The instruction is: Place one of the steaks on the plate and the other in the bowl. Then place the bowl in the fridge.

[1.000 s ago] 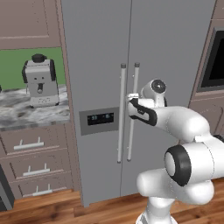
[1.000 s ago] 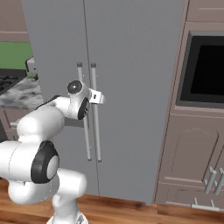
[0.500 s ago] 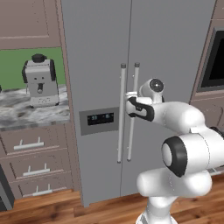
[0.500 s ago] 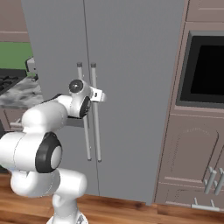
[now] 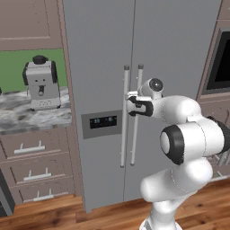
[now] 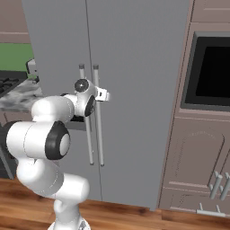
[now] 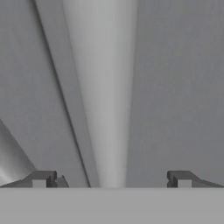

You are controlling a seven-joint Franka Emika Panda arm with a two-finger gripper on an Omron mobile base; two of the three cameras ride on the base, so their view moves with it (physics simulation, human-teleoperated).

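Gripper state: my gripper (image 7: 111,179) was wide open, nothing held; fingertips (image 7: 43,178) stood apart w/ the right door handle (image 7: 107,87) running up between them, not clamped.
Gripper pos: at the fridge (image 5: 148,40) front, level w/ upper part of the handles, per left base view (image 5: 130,104) & right base view (image 6: 104,95).
Fridge: straight ahead of me, both doors shut.
Handles, count: 2 vertical bars, side by side at the door seam; left handle (image 5: 124,117) & right one (image 5: 136,114).
Left base view extra: dispenser panel (image 5: 102,121) on left door, 1 coffee machine (image 5: 41,83) on marble counter (image 5: 31,117), 3 drawers (image 5: 33,168) below.
Right base view extra: 1 wall oven (image 6: 211,72) to the right of fridge, cabinet door (image 6: 195,157) under it.
Hand view extra: door seam (image 7: 61,94) close up, just beside the handle.
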